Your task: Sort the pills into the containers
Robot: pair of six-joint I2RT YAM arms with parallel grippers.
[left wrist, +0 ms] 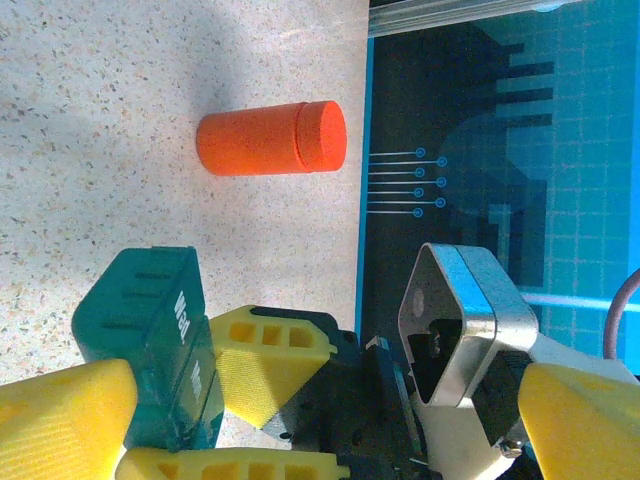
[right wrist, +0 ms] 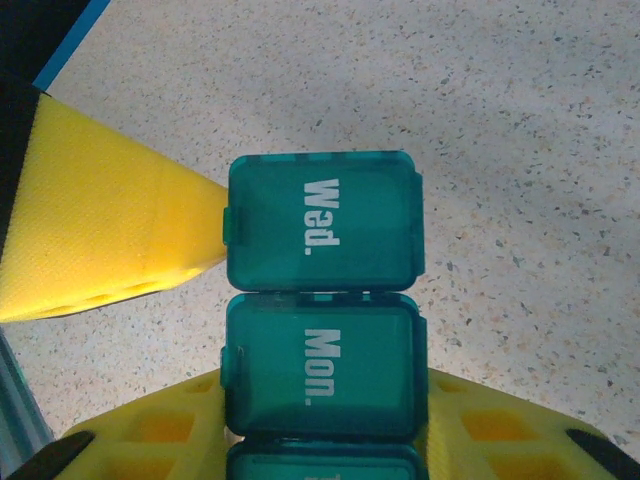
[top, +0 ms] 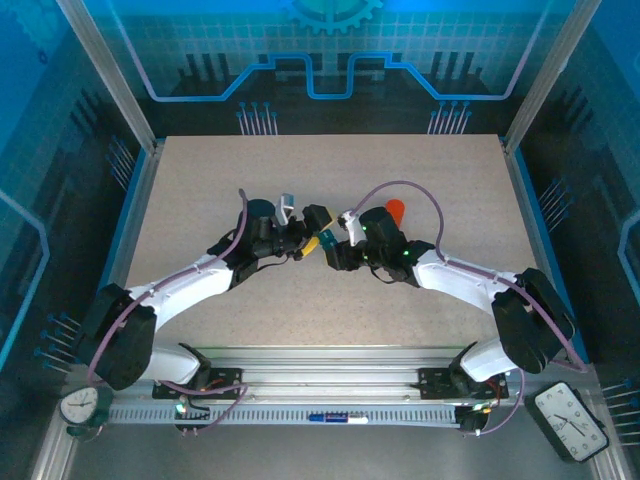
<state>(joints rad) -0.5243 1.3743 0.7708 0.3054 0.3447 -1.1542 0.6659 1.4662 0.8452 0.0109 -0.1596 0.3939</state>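
Surface: speckled beige table (top: 330, 180) inside a blue-panelled enclosure.
Pill box: dark-teal strip (right wrist: 320, 300) near the table's centre, lids marked "Wed." and "Mon." closed; it lies at about 7 o'clock from the orange bottle in the left wrist view.
Orange bottle: on its side (left wrist: 270, 138), capped, well apart from the box, toward 2 o'clock in the top view.
Right gripper: clamped on the pill box (right wrist: 320, 425), yellow pads touching both sides of it.
Left gripper: jaws spread wide (left wrist: 330, 400), holding nothing, one yellow finger just beside the box's "Wed." end.
Step in hand: likely steadying the box so a lid can be opened.
Next move: probably the left fingertip must catch the small lid tab at 9 o'clock of "Wed." in the right wrist view; no pills are visible.
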